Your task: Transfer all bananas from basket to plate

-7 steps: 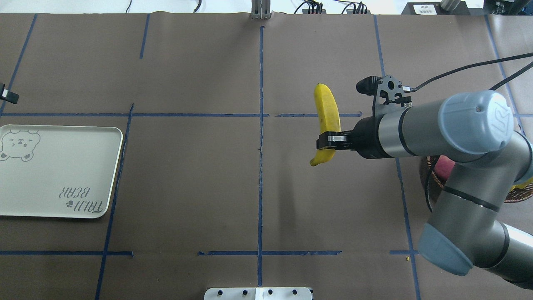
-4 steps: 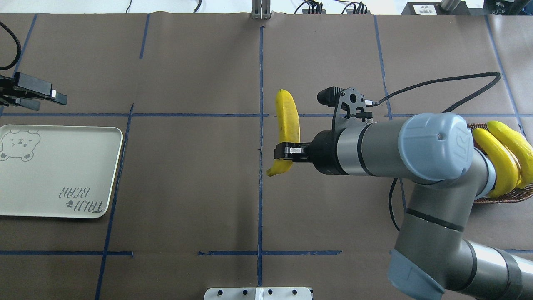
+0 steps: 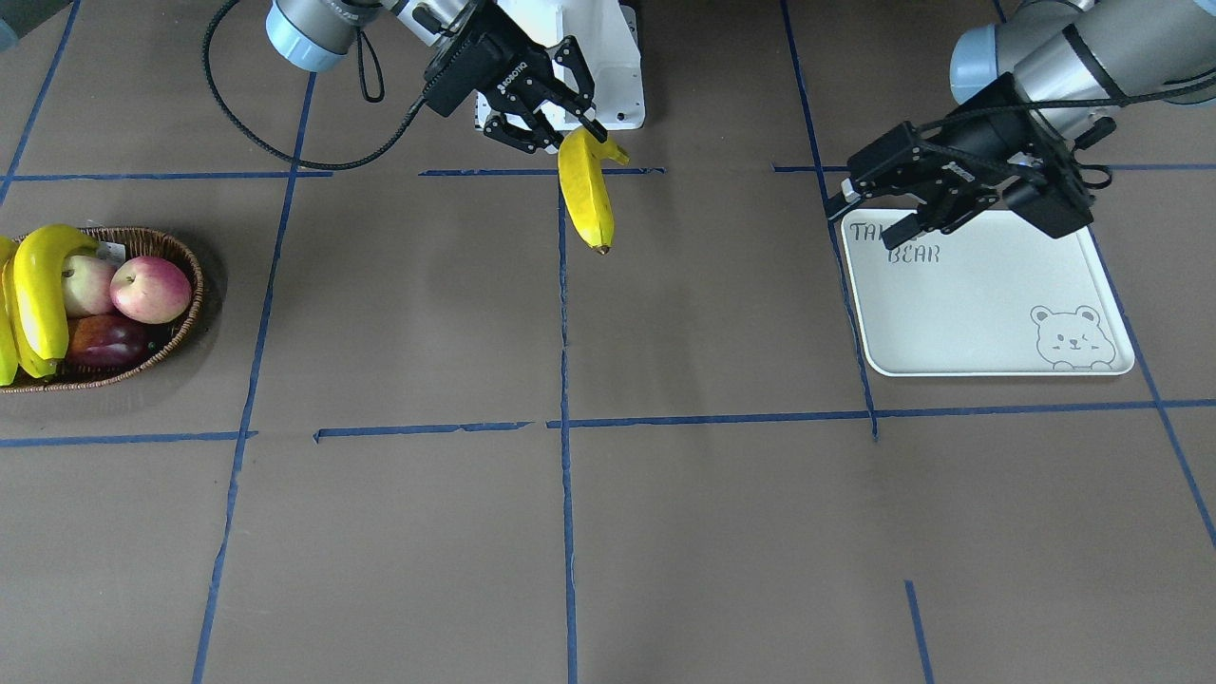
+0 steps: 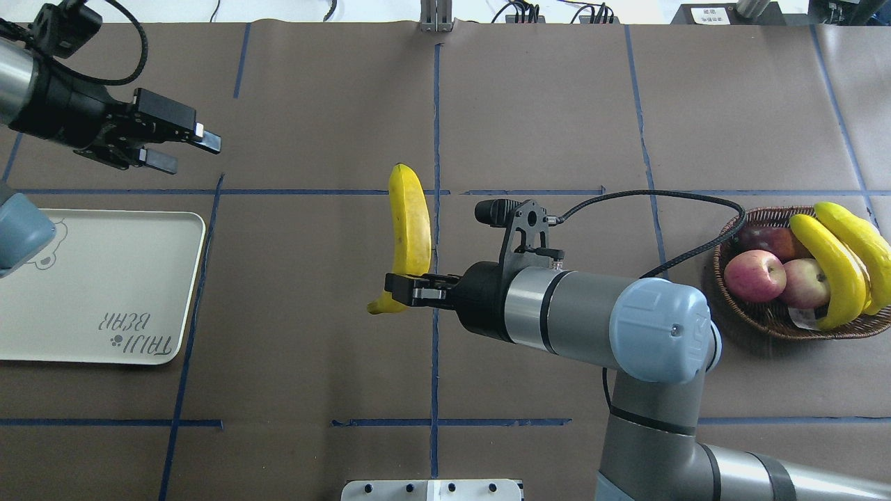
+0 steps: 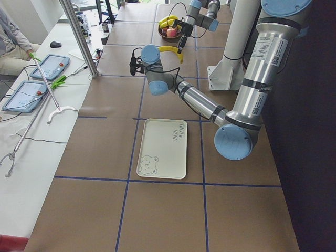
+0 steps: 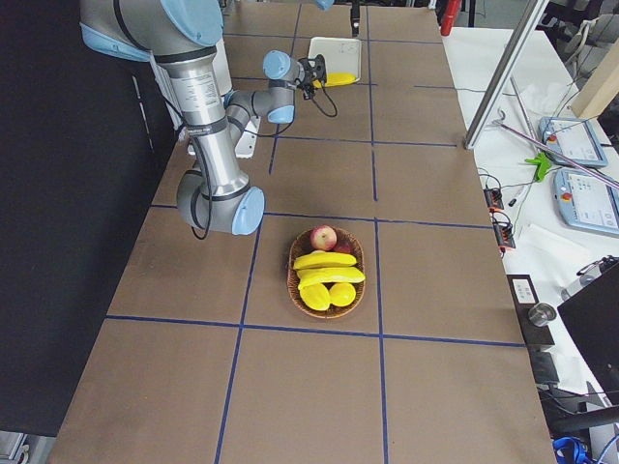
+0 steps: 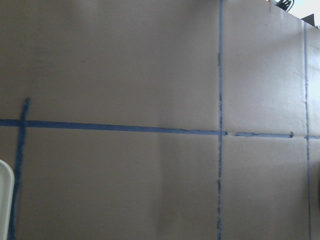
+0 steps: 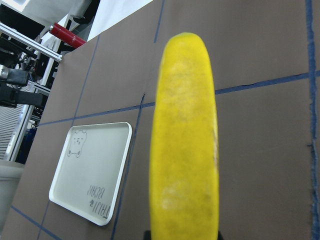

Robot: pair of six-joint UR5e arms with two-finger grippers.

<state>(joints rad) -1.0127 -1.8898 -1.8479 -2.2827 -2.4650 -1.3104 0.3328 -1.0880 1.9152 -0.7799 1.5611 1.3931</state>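
One banana (image 4: 411, 223) sits just left of the middle of the overhead view, its long axis running up and down the frame beside the central blue tape line (image 4: 435, 104). The right gripper (image 4: 402, 291) clamps it near its lower end, jaws closed tight across the fruit with the short stem end poking out below the fingers. In the front-facing view the same banana (image 3: 586, 195) hangs from the gripper (image 3: 562, 131) at top centre with its dark tip pointing down the frame, and in the right wrist view it fills the middle as a broad yellow band (image 8: 185, 140). At least two more bananas (image 4: 832, 275) lie in the basket (image 4: 769, 321) at the right edge of the overhead view, draped along its right side over two red-and-yellow apples (image 4: 755, 275) and a darker red fruit (image 4: 762, 240). The plate (image 4: 104, 285) lies at the left edge, well apart from the held banana, with nothing on it; its bear drawing is partly covered by the left arm's grey joint. The left gripper (image 4: 193, 154) hovers in the upper left, just above the plate's top edge in that frame, with its jaws fully open and nothing between them.
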